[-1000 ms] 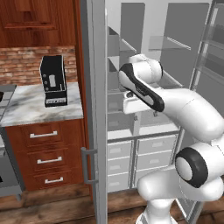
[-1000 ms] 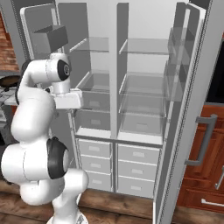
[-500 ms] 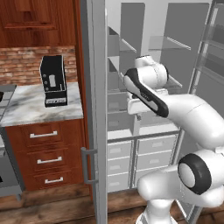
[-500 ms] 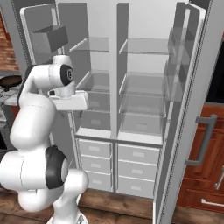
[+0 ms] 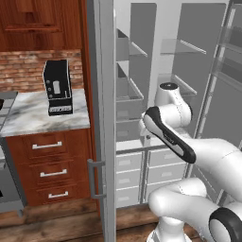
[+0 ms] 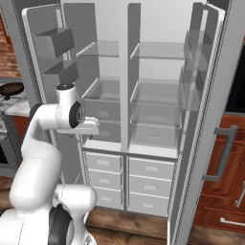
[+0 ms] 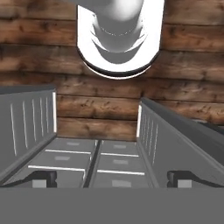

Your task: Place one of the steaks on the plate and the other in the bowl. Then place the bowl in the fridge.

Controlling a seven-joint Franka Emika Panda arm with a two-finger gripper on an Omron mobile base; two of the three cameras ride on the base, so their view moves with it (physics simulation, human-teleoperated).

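Observation:
The fridge (image 6: pixel 153 57) stands with both doors wide open, its glass shelves bare and its drawers (image 6: pixel 103 162) shut. My arm reaches in front of the left half, with the white hand (image 6: pixel 85 127) at the height of the lowest shelf. In the hand view my gripper (image 7: pixel 114 178) points down at the fridge drawers (image 7: pixel 70 157) and the floor. Its fingertips (image 7: pixel 43 177) stand far apart, open, with nothing between them. The steaks, the plate and the bowl are out of view.
The left fridge door (image 5: pixel 106 142) stands edge-on between me and the marble counter (image 5: pixel 28 116), which bears a black coffee machine (image 5: pixel 57 87). A dark pan (image 6: pixel 10 88) sits far left. The right door (image 6: pixel 210 119) stands against wooden cabinets (image 6: pixel 229 191).
The arm has sunk in front of the open fridge, and the hand has come down from mid-shelf height toward the lowest shelf. The gripper stays open.

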